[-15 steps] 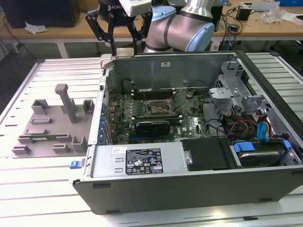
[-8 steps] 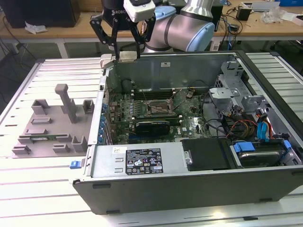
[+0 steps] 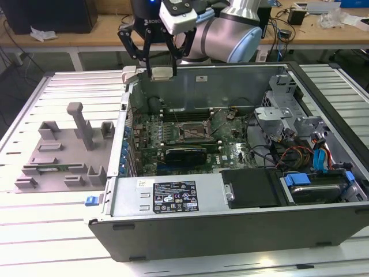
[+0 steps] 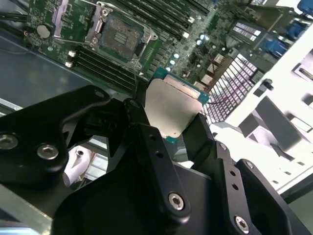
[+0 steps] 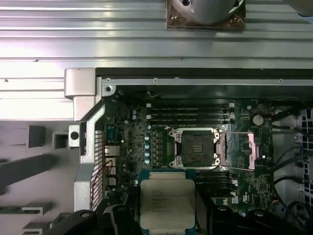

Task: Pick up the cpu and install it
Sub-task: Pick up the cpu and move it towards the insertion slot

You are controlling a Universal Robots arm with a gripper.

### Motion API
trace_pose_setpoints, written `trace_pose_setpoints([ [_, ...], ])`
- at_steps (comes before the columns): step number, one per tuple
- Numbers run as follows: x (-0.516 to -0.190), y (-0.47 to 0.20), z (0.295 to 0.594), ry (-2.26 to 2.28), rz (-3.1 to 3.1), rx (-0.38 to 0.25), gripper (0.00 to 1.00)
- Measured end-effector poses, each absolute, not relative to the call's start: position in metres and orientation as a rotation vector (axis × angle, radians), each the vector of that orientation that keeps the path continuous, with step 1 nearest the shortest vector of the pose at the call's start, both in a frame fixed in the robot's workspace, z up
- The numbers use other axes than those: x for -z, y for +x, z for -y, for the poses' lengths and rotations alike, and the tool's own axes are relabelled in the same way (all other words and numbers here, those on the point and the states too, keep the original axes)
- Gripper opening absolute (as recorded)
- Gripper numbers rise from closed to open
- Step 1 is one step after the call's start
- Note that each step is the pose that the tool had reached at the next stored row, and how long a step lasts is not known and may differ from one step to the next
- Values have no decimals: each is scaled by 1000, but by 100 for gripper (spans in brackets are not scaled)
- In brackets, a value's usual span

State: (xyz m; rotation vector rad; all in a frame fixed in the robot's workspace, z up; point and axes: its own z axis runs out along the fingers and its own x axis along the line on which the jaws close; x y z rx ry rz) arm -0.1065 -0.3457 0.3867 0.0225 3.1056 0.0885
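Slatted metal worktop point(image 3: 40, 231) carrying an open case point(image 3: 230, 231) laid on its side, with a grey fixture point(image 3: 63, 150) just beside it at the exterior view's left. Wooden benches with cables and boxes behind. Motherboard point(image 3: 173, 130) flat inside the case, socket point(image 3: 193, 134) near its middle, uncovered and bare, load plate point(image 5: 244, 149) swung aside in the first wrist view. Rows of dark memory slots point(image 5: 188, 112) just beside the socket. Coloured wires point(image 3: 294, 156) and blue-tabbed parts toward the exterior view's right end of the case. Jaws closed on the cpu point(image 3: 162, 73), gripping it by opposite edges, silver top and thin teal rim plain in both wrist views. Cpu held in the air over the open case's inside, clear of the motherboard and apart from the socket. Not yet seated.
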Motion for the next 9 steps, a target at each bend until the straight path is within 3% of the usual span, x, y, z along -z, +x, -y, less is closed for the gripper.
trace_pose_setpoints([
  [9, -376, -87, 346, 23, -3107, -88, 55],
])
